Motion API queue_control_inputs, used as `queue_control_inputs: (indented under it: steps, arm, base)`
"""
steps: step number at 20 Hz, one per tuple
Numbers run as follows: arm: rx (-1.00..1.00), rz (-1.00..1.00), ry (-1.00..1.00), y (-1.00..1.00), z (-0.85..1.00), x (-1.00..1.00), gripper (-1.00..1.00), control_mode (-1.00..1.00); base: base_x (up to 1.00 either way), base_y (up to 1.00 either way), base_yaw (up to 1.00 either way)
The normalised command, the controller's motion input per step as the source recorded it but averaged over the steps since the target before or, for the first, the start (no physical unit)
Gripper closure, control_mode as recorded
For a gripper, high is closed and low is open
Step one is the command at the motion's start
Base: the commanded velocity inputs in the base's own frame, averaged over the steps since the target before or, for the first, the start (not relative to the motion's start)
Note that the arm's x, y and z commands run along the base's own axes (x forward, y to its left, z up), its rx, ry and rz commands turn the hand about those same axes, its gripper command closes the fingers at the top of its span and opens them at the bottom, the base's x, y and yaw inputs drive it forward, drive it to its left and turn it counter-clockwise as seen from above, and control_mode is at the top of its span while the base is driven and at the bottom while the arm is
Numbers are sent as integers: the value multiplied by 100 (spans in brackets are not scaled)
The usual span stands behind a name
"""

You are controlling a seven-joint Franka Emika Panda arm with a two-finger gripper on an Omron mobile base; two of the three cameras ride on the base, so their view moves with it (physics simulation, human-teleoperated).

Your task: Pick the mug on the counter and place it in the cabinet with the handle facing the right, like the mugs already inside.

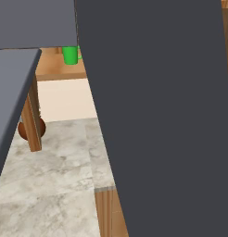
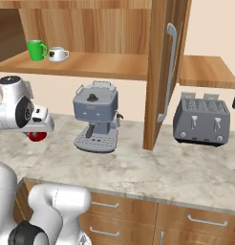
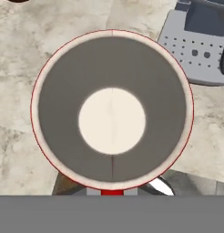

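Over counter [image 2: 138, 167], gripper [image 2: 38, 131] shut on mug [image 3: 112, 109].

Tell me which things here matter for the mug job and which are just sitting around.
Job: red mug; counter; cabinet shelf; green mug and white cup inside; tool, shut.
Idle: espresso machine; toaster.

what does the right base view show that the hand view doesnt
Right base view alone: the open cabinet with a green cup and a white cup on its shelf, the cabinet door standing open, a toaster, and the arm's white hand above the mug, seen as a red edge.

Hand view alone: straight down into the mug, its pale inside and thin red rim.

Both: the mug, the marbled counter and the grey coffee machine, whose drip tray sits at the hand view's upper right.
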Motion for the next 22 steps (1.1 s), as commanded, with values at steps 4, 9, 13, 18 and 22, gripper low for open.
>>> queue_control_inputs:
  steps: [4, 9, 13, 18, 22]
  arm:
    - [-5, 16, -3, -22, 64, -50, 100, -100]
    - [0, 22, 0, -26, 58, -38, 100, -100]
    - [0, 23, 0, -30, 40, -19, 100, -100]
    - [-2, 26, 0, -28, 44, -15, 100, -100]
    - [0, 21, -7, -19, 35, -2, 100, -100]
  base:
    - [0, 0, 0]
    - [0, 0, 0]
    - [0, 0, 0]
    - [0, 0, 0]
    - [0, 0, 0]
